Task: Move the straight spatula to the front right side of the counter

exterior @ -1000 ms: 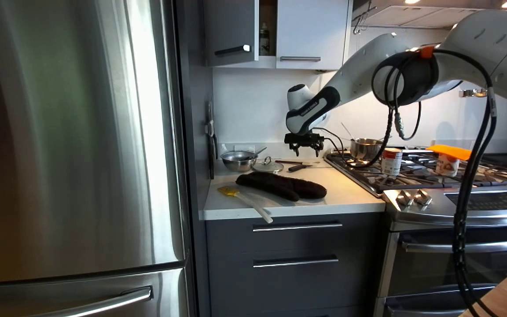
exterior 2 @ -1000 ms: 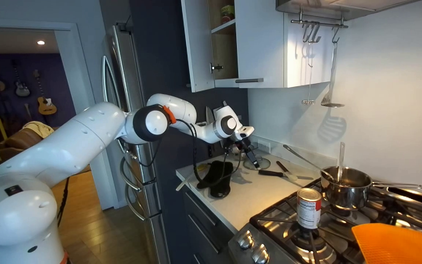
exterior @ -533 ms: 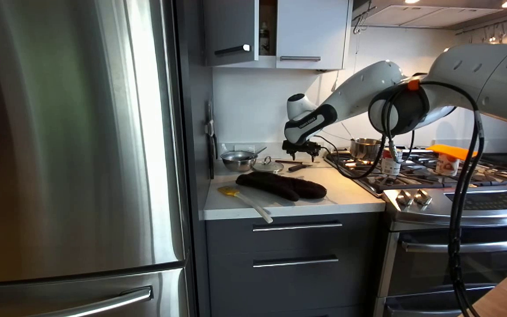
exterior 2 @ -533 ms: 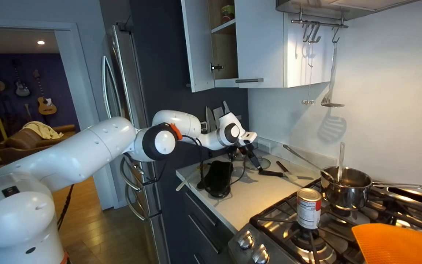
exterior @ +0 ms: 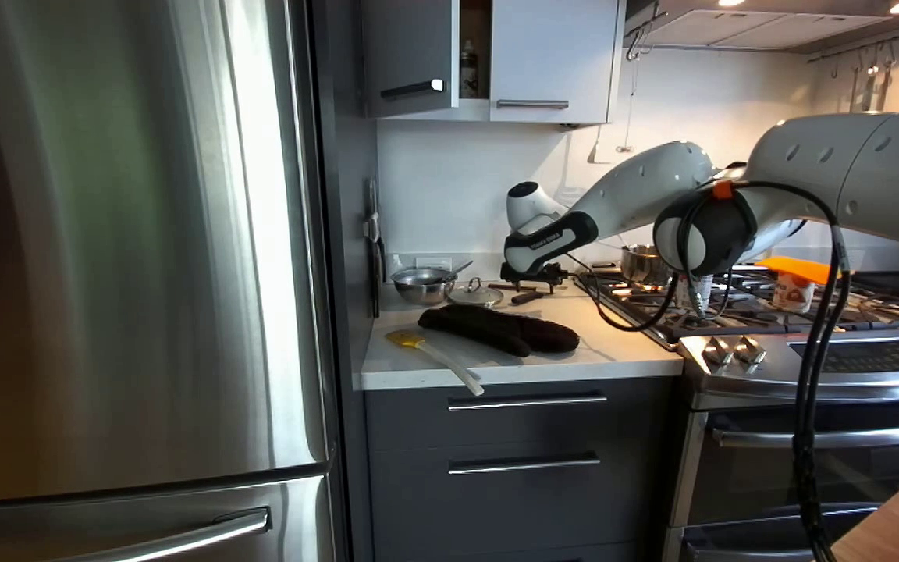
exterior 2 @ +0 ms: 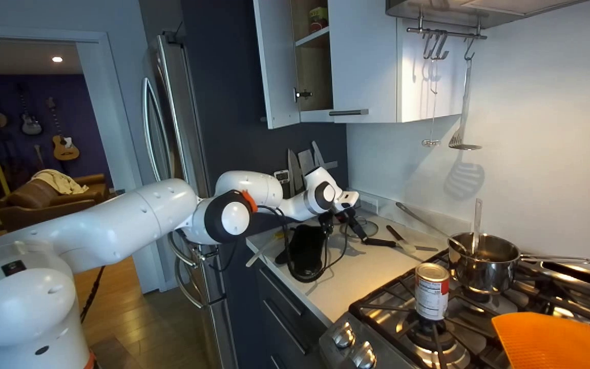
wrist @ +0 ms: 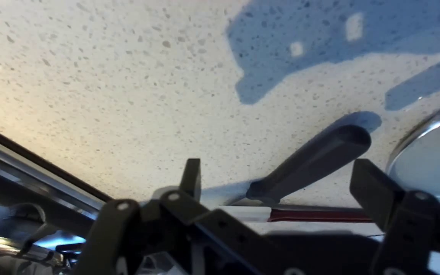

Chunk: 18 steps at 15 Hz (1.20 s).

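Both fingers (wrist: pixel 374 191) have been lowered, spread and empty, towards the far black-handled tool (wrist: pixel 313 164), presumably the spatula to be grasped.

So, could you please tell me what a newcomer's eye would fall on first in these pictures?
Probably the big white robot arm, extended over the back of the counter with its gripper open. Next, perhaps the shiny steel fridge left of the counter, and the bright orange sheet at the stove, lower right in an exterior view.
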Available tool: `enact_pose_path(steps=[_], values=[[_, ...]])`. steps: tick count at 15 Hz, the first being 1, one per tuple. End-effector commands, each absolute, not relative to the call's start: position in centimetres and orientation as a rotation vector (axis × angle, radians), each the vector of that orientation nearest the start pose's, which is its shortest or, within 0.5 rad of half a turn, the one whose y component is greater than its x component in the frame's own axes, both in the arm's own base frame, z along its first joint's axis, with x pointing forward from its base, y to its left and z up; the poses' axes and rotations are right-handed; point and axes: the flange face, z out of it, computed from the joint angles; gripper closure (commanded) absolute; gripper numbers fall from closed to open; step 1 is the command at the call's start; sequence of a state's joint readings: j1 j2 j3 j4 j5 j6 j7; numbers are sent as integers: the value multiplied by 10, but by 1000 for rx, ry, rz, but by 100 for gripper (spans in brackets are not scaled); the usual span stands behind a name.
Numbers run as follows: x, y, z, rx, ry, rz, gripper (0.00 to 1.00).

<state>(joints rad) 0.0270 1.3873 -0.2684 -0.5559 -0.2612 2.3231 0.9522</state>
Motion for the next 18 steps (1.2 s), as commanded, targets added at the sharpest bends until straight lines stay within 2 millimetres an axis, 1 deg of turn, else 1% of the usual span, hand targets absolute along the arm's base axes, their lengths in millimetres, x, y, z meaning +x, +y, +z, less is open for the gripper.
enact_pose_path(steps=[1,5,6,7,10,12,13,16,17,18], values=[[837,-62,176,-3044,1138,-1061,0],[838,-63,169,-3036,1061,-1218,0],[838,-62,168,-3027,1045,-1261,25],[839,-62,168,-3018,1025,-1299,26],[839,-61,169,-2991,986,-1414,51],[839,-59,170,-2960,967,-1491,65],[839,-59,171,-2934,947,-1543,74],[838,-57,168,-2900,963,-1594,96],[838,-57,167,-2898,969,-1599,100],[837,-57,165,-2901,980,-1593,100]])
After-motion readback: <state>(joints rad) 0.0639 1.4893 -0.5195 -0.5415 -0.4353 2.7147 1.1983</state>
